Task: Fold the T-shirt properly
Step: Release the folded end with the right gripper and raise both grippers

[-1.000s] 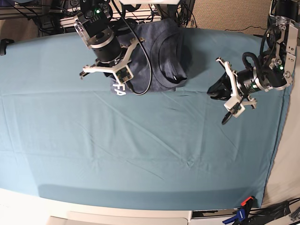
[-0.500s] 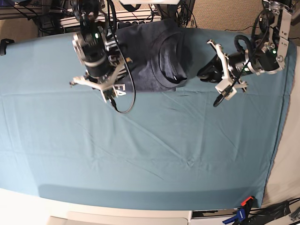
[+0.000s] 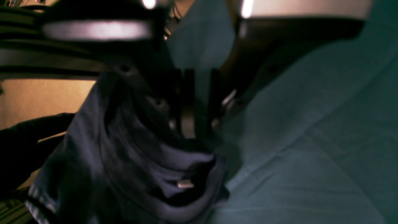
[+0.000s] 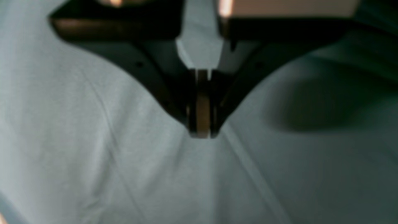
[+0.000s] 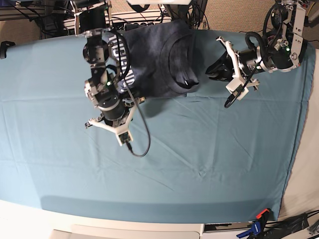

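The blue-grey T-shirt (image 5: pixel 154 59) lies bunched at the back middle of the teal table cloth (image 5: pixel 199 159), with white lettering (image 5: pixel 122 56) showing on its left part. My left gripper (image 5: pixel 209 73) reaches in from the right, its tips at the shirt's right edge. In the left wrist view its jaws (image 3: pixel 199 133) stand a narrow gap apart, just above crumpled folds of the T-shirt (image 3: pixel 130 174). My right gripper (image 5: pixel 108 121) hangs over bare cloth in front of the shirt's left side. The right wrist view shows it (image 4: pixel 202 133) shut on nothing, above the cloth (image 4: pixel 93 155).
Cables and a rack (image 5: pixel 50 20) run along the back edge. A red and blue clamp (image 5: pixel 259 219) sits at the front right corner. A black fitting (image 5: pixel 5 47) is at the left edge. The cloth ends at the right edge (image 5: pixel 296 149).
The right arm has moved from over the shirt's left part forward to bare cloth, uncovering more lettering. The left arm has swung back and left up to the shirt's right edge.
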Available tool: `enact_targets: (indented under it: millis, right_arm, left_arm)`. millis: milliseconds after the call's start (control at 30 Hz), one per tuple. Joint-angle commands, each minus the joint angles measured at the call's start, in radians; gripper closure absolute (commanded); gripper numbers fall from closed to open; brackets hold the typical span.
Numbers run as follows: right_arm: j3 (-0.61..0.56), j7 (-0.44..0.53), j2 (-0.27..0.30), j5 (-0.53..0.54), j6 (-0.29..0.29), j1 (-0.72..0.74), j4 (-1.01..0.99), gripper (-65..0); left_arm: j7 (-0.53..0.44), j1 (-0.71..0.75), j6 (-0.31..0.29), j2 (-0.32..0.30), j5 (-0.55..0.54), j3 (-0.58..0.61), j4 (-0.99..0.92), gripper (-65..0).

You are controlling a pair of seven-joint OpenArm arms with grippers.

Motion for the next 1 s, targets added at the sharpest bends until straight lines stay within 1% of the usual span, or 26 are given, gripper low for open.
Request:
enact_targets:
  millis: [0, 67, 100, 133, 233, 333, 467, 500, 600, 667, 733, 800, 867, 933, 967]
  right_arm:
    - [0.0, -0.025, 0.0, 0.045, 0.019, 0.019, 0.027, 0.0]
    - [0.0, -0.127, 0.0, 0.15, 0.08, 0.006, 0.075, 0.0]
    - [0.0, -0.151, 0.0, 0.188, 0.1, -0.014, 0.108, 0.0]
    - [0.0, -0.154, 0.0, 0.208, 0.11, -0.039, 0.145, 0.0]
    - [0.0, -0.154, 0.0, 0.217, 0.118, -0.12, 0.272, 0.0]
    - [0.0, -0.154, 0.0, 0.217, 0.14, -0.198, 0.387, 0.0]
    - [0.0, -0.154, 0.007, 0.186, 0.151, -0.282, 0.46, 0.0]
    - [0.0, -0.154, 0.015, 0.171, 0.151, -0.291, 0.462, 0.0]
    - [0.009, -0.125, 0.044, 0.089, 0.147, -0.296, 0.461, 0.0]
    - [0.033, -0.079, 0.056, 0.056, 0.129, -0.292, 0.461, 0.0]
    - [0.066, -0.073, 0.055, 0.057, 0.126, -0.273, 0.454, 0.0]
    - [0.093, -0.07, 0.055, 0.058, 0.126, -0.242, 0.42, 0.0]
    - [0.111, -0.068, 0.056, 0.069, 0.125, -0.2, 0.356, 0.0]
    - [0.11, -0.067, 0.055, 0.097, 0.128, -0.151, 0.269, 0.0]
    - [0.106, -0.067, 0.055, 0.109, 0.128, -0.124, 0.223, 0.0]
  left_arm:
    - [-0.018, 0.003, -0.003, -0.008, -0.014, -0.007, 0.017, -6.5]
    - [-0.018, 0.018, -0.003, -0.008, -0.01, -0.007, 0.017, -6.5]
    - [-0.018, 0.027, -0.003, -0.008, -0.01, -0.007, 0.017, -6.5]
    - [-0.018, 0.035, -0.003, -0.008, -0.01, -0.007, 0.017, -6.4]
    - [-0.018, 0.058, -0.004, -0.008, -0.01, -0.007, 0.017, -6.5]
    - [-0.018, 0.072, -0.003, -0.008, -0.011, -0.007, 0.017, -6.5]
    - [-0.01, 0.095, -0.004, -0.008, -0.012, -0.007, 0.018, -6.5]
    - [-0.004, 0.105, -0.006, -0.008, -0.019, -0.007, 0.018, -6.5]
    - [0.029, 0.149, -0.053, -0.009, -0.042, -0.007, 0.018, -6.5]
    - [0.04, 0.19, -0.054, -0.009, -0.045, -0.007, 0.018, -6.4]
    - [0.055, 0.228, -0.054, -0.009, -0.045, -0.007, 0.018, -6.4]
    - [0.073, 0.262, -0.054, -0.009, -0.045, -0.007, 0.018, -4.6]
    - [0.076, 0.294, -0.065, -0.009, -0.045, -0.007, 0.019, -0.3]
    - [0.076, 0.319, -0.084, -0.009, -0.049, -0.007, 0.022, 0.0]
    - [0.074, 0.328, -0.084, -0.008, -0.049, -0.007, 0.025, 0.0]
